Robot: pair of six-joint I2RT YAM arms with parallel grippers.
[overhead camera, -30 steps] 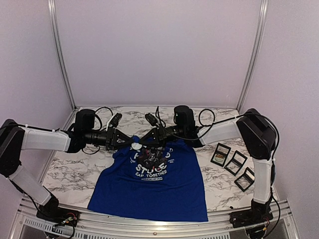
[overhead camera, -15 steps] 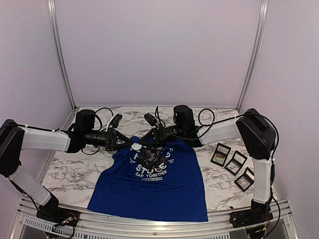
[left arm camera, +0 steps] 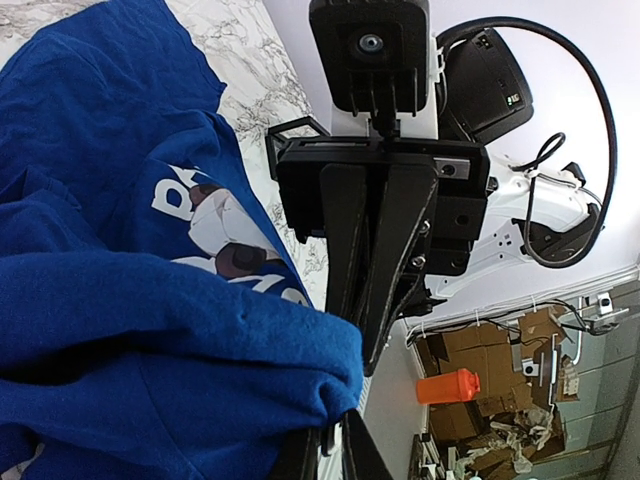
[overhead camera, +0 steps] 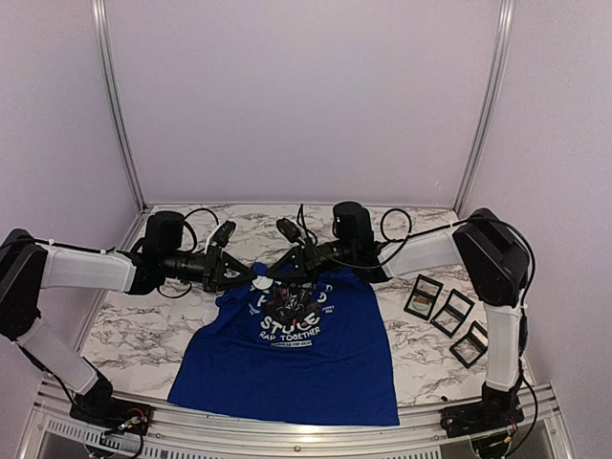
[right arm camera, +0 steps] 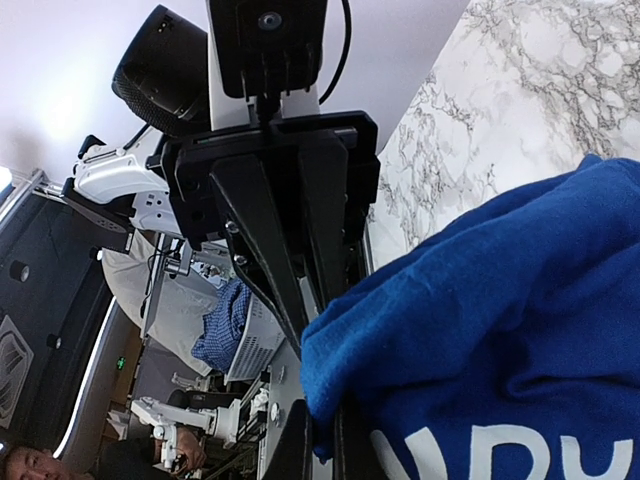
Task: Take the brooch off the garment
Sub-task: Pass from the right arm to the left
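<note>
Near edge: The bottom hem of the garment (overhead camera: 287, 382) is being left flat on the tabletop (overhead camera: 124, 325).
Middle: The white letters (overhead camera: 292, 330) and the panda picture are being shown face up, and the cloth there is a little crumpled.
Right side: Three small black boxes (overhead camera: 451, 313) are being kept on the tabletop beside the garment, not touching it.
Neck end: The far end of the garment is being bunched up between the two claws, whose tips are nearly meeting.
Left claw (left arm camera: 338, 455): It is being kept narrow, and a thick fold of blue cloth is being pinched in it.
Right claw (right arm camera: 320, 440): It is being kept tight, and the other side of the blue fold is being pinched in it.
What has changed: The left claw was a bit wider a moment ago and is now being squeezed down on the cloth. The right claw has been kept just as tight. The garment has hardly been moved.
What it means: The cloth is probably being held on both sides now, so it can be pulled flat around the pin.
Brooch: It cannot be told apart from the print. A pale round spot (overhead camera: 260, 284) is being seen just beside the claw tips, but it may be only picture. The brooch is likely not off yet.
</note>
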